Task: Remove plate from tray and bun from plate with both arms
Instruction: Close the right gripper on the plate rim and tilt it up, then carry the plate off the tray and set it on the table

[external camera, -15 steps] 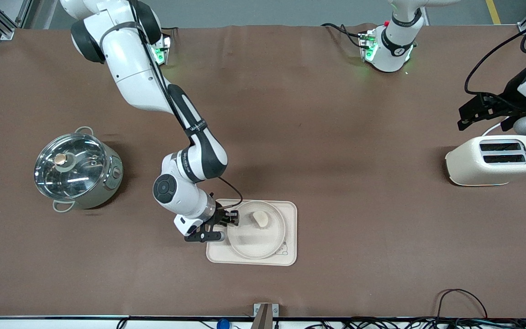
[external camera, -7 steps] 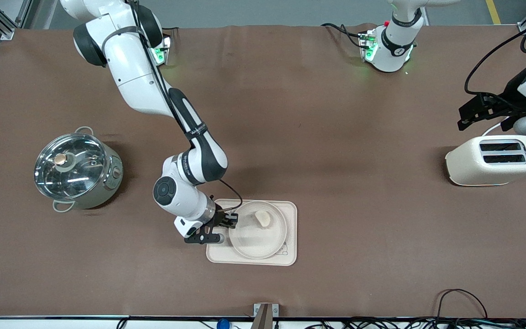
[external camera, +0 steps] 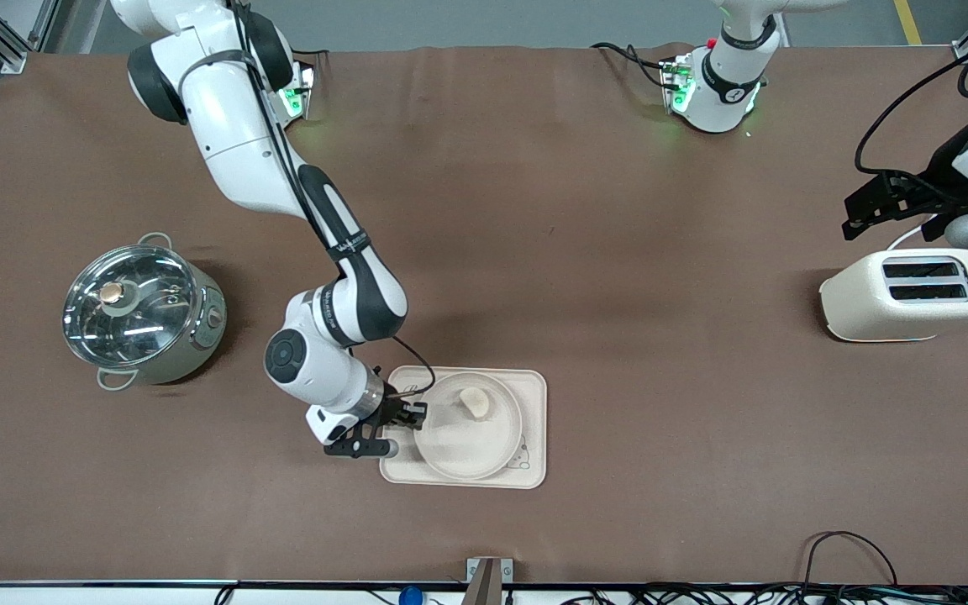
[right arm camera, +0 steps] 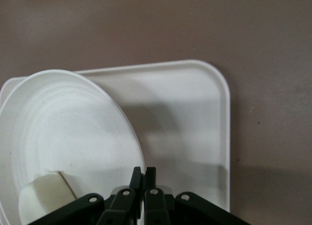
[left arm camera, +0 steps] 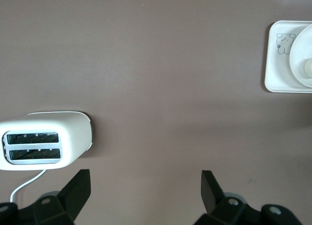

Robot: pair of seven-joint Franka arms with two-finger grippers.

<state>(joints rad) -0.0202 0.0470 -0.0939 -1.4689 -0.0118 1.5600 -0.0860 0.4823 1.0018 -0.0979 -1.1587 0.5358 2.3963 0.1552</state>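
Front view: right gripper (external camera: 411, 413) low at the plate's (external camera: 467, 445) rim, on the side toward the right arm's end of the surface (external camera: 585, 252); plate sits on the rectangular cream tray (external camera: 534, 395), which bears a small animal drawing (external camera: 521, 461) at the corner nearer the camera; bun (external camera: 476, 402) lies in the plate, in the part farther from the camera; right wrist view: fingers (right arm camera: 137, 178) pressed together with only a thin slit between them, right at the plate rim (right arm camera: 124, 122); whether the rim is pinched between them cannot be told; bun (right arm camera: 46, 196) visible inside the plate close to the gripper; plate appears tilted over the tray floor (right arm camera: 195, 113), casting a shadow on it.

Left gripper (external camera: 887, 206) waits in the air over the left arm's end of the surface, above the edge of the cream two-slot toaster (external camera: 908, 294); left wrist view: fingers (left arm camera: 78, 191) spread wide apart, holding nothing; toaster (left arm camera: 44, 140) and tray (left arm camera: 278, 64) both in sight below.

Steel pot with glass lid (external camera: 144, 313) stands toward the right arm's end, well apart from the tray.
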